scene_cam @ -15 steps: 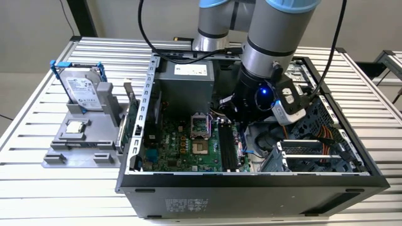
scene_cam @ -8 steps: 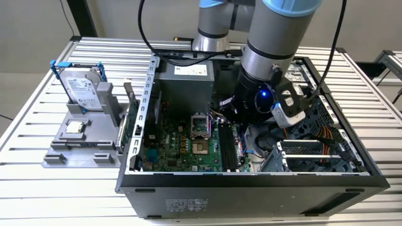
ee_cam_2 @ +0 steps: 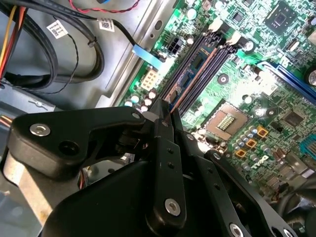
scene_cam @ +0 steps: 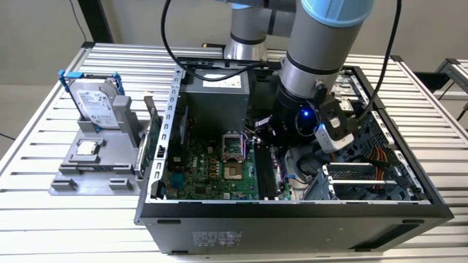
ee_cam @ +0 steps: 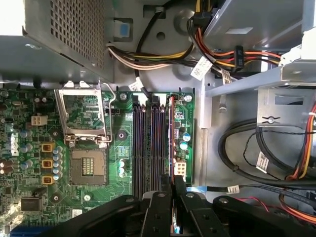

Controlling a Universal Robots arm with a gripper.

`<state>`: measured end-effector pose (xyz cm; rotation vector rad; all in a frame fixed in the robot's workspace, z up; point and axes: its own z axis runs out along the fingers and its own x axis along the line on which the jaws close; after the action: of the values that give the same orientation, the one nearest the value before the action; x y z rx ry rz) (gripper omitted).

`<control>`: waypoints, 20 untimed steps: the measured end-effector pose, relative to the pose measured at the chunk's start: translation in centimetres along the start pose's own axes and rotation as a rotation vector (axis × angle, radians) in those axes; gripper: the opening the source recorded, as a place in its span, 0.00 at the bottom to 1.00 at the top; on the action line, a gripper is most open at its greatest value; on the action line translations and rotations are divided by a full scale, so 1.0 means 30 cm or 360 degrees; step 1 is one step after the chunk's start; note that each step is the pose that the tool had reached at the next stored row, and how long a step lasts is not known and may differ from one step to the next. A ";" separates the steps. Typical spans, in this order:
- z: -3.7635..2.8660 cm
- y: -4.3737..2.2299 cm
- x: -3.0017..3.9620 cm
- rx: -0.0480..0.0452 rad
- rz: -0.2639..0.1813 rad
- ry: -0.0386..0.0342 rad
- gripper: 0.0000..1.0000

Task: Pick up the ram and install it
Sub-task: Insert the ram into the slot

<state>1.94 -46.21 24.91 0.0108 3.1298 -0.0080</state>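
The gripper (ee_cam: pixel 173 185) is clamped on the ram (ee_cam: pixel 172 143), which is held on edge above the empty slots (ee_cam: pixel 145 148); the second wrist view shows the fingers (ee_cam_2: pixel 165 123) closed together low over the slots. The stick appears lined up with its slot but it is not yet seated. Doing this well likely means pressing straight down, keeping the ram upright and parallel to the slot, so both end latches (ee_cam: pixel 157 101) close evenly. Tilting could jam an end. The socket (ee_cam: pixel 86 170) lies just beside, and the cables (ee_cam: pixel 247 148) well clear.
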 end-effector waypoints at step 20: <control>0.038 -0.019 0.009 0.0002 0.0000 0.0000 0.00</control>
<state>1.67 -46.79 23.76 0.0107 3.1298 -0.0095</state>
